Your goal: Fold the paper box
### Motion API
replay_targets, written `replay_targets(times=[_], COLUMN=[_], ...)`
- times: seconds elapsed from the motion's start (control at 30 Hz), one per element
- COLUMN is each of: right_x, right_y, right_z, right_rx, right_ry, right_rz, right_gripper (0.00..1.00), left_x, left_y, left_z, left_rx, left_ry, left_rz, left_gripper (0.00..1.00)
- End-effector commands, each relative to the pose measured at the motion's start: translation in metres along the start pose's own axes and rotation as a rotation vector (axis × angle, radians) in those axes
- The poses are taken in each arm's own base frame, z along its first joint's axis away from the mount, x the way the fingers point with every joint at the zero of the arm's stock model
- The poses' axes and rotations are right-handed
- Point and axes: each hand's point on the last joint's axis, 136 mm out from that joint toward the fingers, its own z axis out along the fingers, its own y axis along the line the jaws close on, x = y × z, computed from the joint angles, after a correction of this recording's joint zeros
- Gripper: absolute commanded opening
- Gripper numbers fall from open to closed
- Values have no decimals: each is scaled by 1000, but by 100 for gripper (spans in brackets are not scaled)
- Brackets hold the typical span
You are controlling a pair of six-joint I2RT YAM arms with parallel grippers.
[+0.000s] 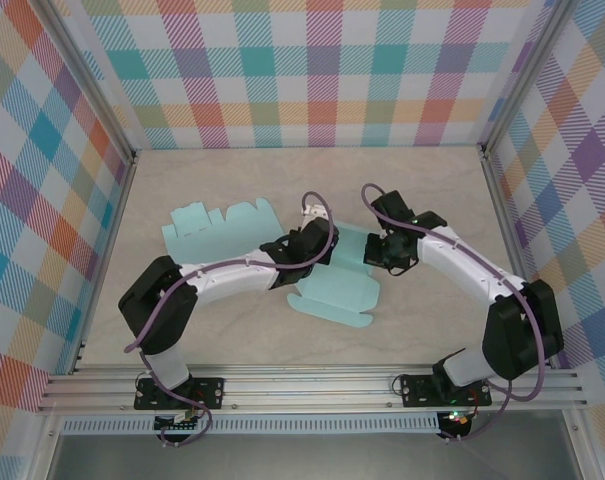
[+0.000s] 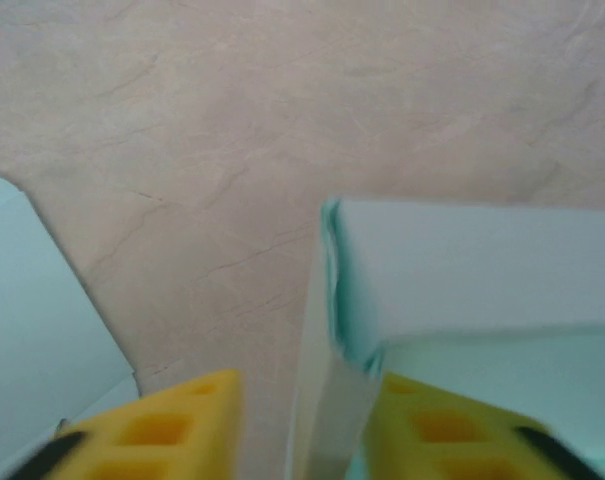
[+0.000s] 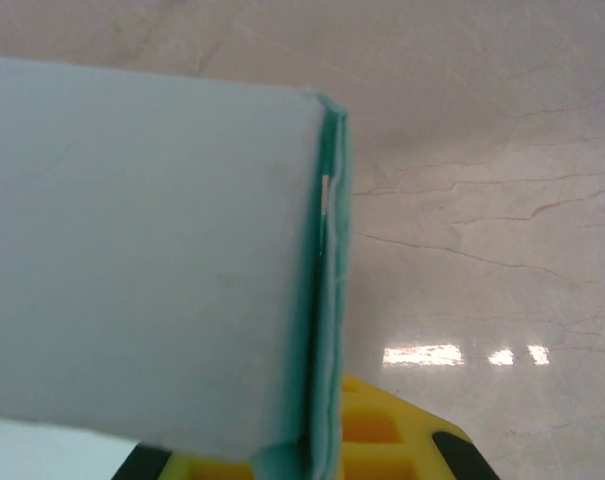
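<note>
Fingers [image 2: 162, 425] of the left end effector [image 2: 302, 435] stand partly apart, with a raised wall of the box [image 1: 332, 295] standing on edge between them. The wall lies against the finger on the right of the left wrist view. The other finger is clear of it, with bare tabletop [image 1: 432, 190] showing in the gap, so this end effector grips nothing. The wall's corner is creased and slightly crumpled where two panels meet.

The right end effector [image 3: 312, 455] is closed tight on another wall of the box. In the right wrist view a doubled, folded-over edge runs straight down into its yellow fingers, and a pale teal panel stands upright to the left of that edge.

From above, both end effectors meet near the middle of the tabletop over the far end of the box, the left arm reaching in from the left and the right arm from the right. The box is pale teal paper, half formed. Its far end is lifted at the end effectors, and its near part lies flat, spreading toward the arm bases with rounded flaps.

A second teal sheet [image 1: 217, 225] lies flat to the left of the box, beyond the left arm, with notched tabs along its far edge. Plaid screens [image 1: 322, 70] close in the tabletop on three sides.
</note>
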Motion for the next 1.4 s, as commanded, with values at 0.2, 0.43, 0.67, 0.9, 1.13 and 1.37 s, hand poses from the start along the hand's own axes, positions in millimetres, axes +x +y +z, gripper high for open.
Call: replay_targets(times=[0.2, 0.43, 0.67, 0.9, 1.13, 1.37], right_x=[24, 32, 2, -16, -34, -34], right_y=[-14, -29, -21, -19, -15, -17], right_z=[-4, 8, 29, 52, 63, 72], right_rx=[109, 200, 181, 167, 139, 140], right_ry=[210, 395, 408, 457, 467, 511], right_rz=[-92, -174, -181, -179, -175, -184], right_gripper=[0, 0, 15, 14, 9, 9], left_x=[-7, -13, -16, -10, -2, 7], left_y=[-43, 9, 49, 59, 48, 17], left_z=[-57, -90, -87, -73, -41, 3], left_rx=[351, 268, 212, 226, 277, 349], left_ry=[142, 126, 91, 110, 155, 251], left_rz=[-20, -64, -155, -196, -178, -119], left_gripper=[87, 90, 89, 89, 87, 71])
